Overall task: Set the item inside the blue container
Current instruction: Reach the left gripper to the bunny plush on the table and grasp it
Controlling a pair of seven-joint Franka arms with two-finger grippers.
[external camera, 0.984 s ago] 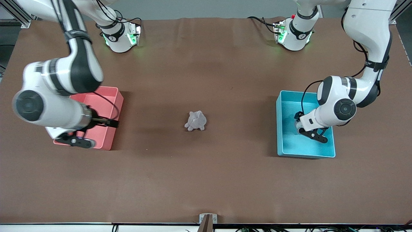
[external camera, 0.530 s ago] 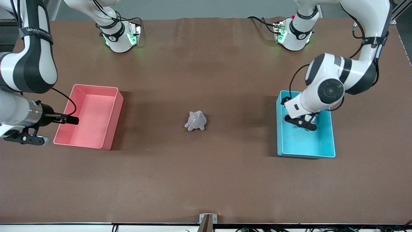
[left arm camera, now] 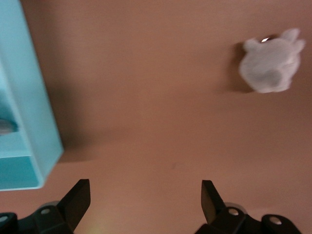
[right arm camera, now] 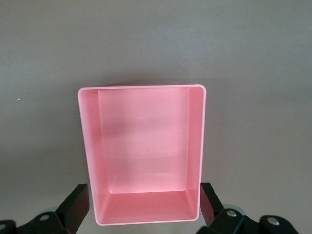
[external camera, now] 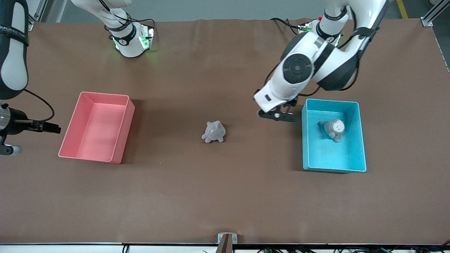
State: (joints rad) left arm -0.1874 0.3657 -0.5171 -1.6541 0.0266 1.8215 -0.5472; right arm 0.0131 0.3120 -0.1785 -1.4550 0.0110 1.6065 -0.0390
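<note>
My left gripper (external camera: 277,115) hangs over bare table (external camera: 225,196), just beside the blue container (external camera: 355,105) on the side toward the right arm's end, its fingers (left arm camera: 78,197) spread wide with nothing between them. Inside the container I see a small grey toy with a pale face (external camera: 334,129), lying in the half farther from the front camera. A second grey plush (external camera: 213,132) sits mid-table, between the two bins. My right gripper (right arm camera: 144,204) waits at the right arm's end of the table, beside the pink bin (external camera: 121,130), jaws wide and holding nothing.
</note>
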